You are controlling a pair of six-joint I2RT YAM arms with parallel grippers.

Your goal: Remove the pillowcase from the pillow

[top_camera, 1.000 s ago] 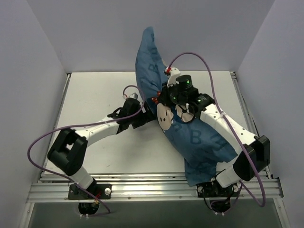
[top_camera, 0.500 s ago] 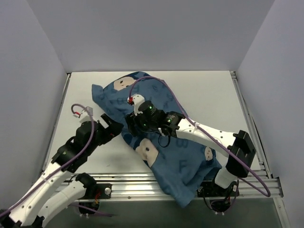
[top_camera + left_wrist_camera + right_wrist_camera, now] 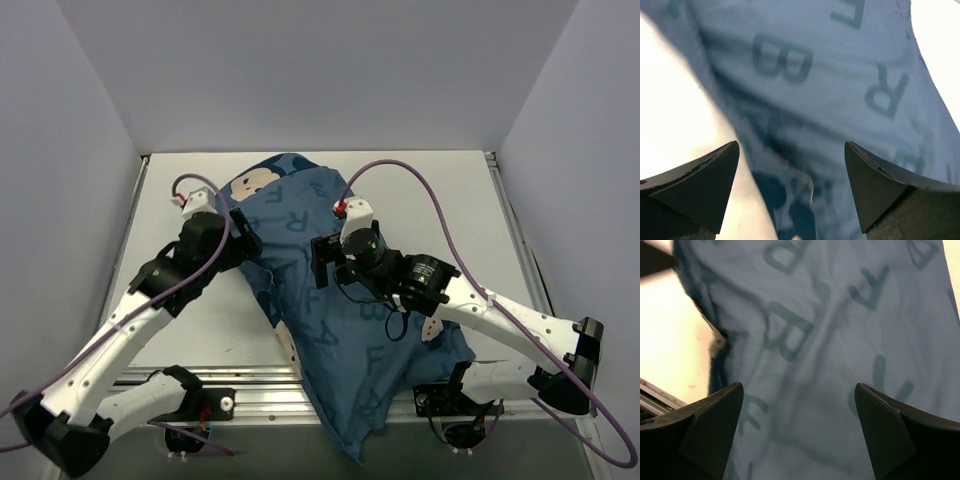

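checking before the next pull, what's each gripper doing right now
left gripper: open, empty, over the pillowcase
right gripper: open, empty, over the pillowcase

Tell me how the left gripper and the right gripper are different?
The left gripper is at the pillowcase's left edge, near the mouse face; the right gripper hovers over its middle. The left gripper points right, the right gripper points left. Both are wide open, holding nothing.

Robot lab test cell, plain grey walls (image 3: 300,70), white table (image 3: 450,190), aluminium rail (image 3: 262,400) along the near edge
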